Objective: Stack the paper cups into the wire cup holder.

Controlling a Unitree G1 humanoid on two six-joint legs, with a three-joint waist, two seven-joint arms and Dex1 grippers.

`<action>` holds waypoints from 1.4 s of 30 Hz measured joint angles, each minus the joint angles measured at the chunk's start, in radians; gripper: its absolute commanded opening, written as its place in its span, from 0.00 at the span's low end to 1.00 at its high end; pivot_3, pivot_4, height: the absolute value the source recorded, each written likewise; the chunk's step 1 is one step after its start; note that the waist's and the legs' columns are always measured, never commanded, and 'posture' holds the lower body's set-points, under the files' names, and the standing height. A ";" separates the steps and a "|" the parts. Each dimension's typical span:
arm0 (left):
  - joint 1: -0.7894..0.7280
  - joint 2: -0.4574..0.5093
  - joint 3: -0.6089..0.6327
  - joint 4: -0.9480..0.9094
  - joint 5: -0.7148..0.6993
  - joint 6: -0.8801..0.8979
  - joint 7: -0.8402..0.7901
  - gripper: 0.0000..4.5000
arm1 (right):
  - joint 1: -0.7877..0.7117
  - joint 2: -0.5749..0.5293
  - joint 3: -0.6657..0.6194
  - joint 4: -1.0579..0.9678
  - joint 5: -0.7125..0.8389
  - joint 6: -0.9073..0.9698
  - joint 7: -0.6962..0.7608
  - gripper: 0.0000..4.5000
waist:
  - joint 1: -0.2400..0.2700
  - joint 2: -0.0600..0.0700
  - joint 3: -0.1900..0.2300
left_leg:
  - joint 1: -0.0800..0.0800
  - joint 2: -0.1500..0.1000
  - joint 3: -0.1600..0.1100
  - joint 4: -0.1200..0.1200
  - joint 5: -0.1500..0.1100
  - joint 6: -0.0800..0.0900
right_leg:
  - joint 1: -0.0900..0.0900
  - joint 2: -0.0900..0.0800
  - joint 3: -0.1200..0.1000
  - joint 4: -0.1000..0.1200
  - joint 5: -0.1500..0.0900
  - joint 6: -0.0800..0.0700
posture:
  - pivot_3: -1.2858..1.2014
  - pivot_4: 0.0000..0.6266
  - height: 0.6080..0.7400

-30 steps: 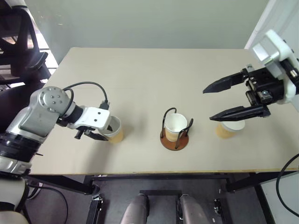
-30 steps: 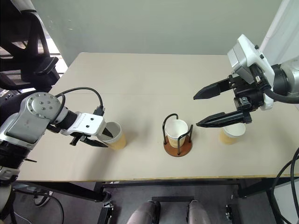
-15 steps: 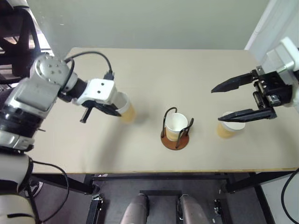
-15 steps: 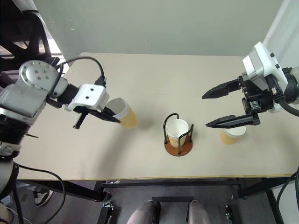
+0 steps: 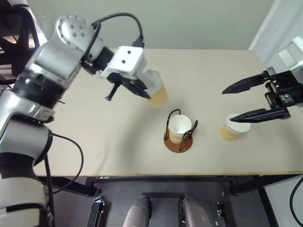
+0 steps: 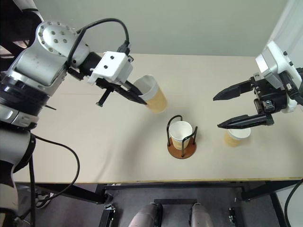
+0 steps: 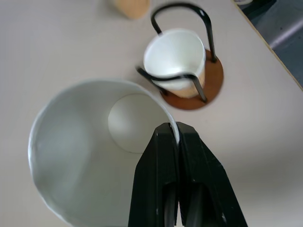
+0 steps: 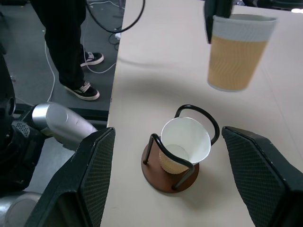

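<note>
My left gripper (image 5: 143, 91) is shut on the rim of a tan ribbed paper cup (image 5: 157, 90) and holds it tilted in the air, above the table and up-left of the wire cup holder (image 5: 178, 143). In the left wrist view the fingers (image 7: 165, 189) pinch the cup's white wall (image 7: 71, 165). A second paper cup (image 5: 179, 126) sits inside the holder's black loops. The third cup (image 5: 232, 128) stands on the table to the holder's right, just under the lower finger of my right gripper (image 5: 227, 106), which is open and holds nothing.
The beige table (image 5: 94, 142) has bare room around the holder and a front edge close below it. A black chair (image 5: 14, 42) stands off the far left corner. A person's legs and shoes (image 8: 71, 47) are on the floor beside the table.
My left gripper lifted the cup off the table and carried it up and to the right, towards the holder. The right gripper drifted slightly right, still open.
</note>
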 measured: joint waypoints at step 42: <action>-0.153 -0.218 -0.284 0.060 -0.052 -0.254 0.000 0.01 | -0.100 -0.109 0.067 -0.003 0.053 0.098 0.040 0.81 | 0.014 0.001 0.001 | -0.010 -0.009 -0.001 0.024 -0.009 0.012 | 0.005 -0.006 0.001 -0.001 0.001 0.018 | 0.52 0.24 1.00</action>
